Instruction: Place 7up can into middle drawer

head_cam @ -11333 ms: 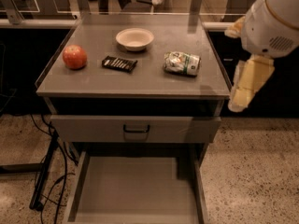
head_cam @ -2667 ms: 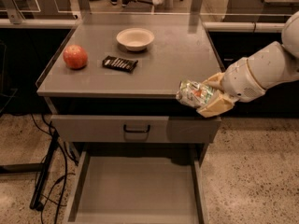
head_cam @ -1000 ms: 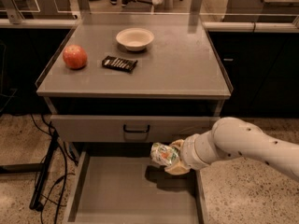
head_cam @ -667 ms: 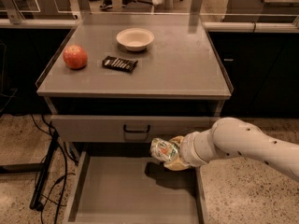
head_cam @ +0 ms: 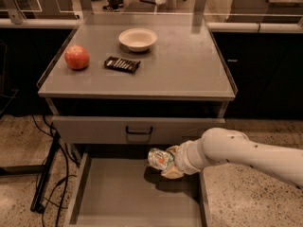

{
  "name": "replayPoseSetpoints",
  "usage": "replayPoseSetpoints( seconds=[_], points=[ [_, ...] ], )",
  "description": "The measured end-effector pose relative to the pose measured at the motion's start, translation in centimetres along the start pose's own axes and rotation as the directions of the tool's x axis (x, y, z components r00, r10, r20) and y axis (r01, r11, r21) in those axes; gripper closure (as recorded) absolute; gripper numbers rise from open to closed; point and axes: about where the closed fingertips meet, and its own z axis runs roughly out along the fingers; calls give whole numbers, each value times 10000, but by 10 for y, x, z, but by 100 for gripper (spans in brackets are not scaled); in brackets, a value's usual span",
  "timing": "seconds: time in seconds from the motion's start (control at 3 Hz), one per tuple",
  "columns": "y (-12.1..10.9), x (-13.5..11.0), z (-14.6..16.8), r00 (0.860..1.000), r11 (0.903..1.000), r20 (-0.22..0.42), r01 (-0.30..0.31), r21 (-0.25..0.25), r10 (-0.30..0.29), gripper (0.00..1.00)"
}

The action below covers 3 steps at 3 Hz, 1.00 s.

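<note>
Closest to us, the middle drawer is sitting wide open, showing its flat grey floor and low side walls. We are holding our gripper just over the back right part of that floor. Its fingers are squeezing the 7up can, so the can is hanging in the air above the drawer and making a dark shadow under it. The can is lying on its side, with its red-orange spot facing us. Our white arm is reaching in from the right. Black cables are trailing on the speckled floor at the left. Just behind the can, a closed drawer front is showing its black handle. Higher and farther back, the table top is carrying a red apple at the left, a dark snack bar beside it, and a white bowl behind them.
</note>
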Motion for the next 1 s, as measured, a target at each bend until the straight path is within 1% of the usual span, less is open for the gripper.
replayPoseSetpoints(
  seconds=[0.33, 0.67, 1.0],
  points=[
    [8, 16, 45, 9999, 9998, 56, 127, -174, -126, 100],
    [14, 32, 79, 9996, 9998, 261, 104, -178, -99, 100],
    [18, 48, 106, 9989, 9998, 458, -57, -173, 65, 100]
  ],
)
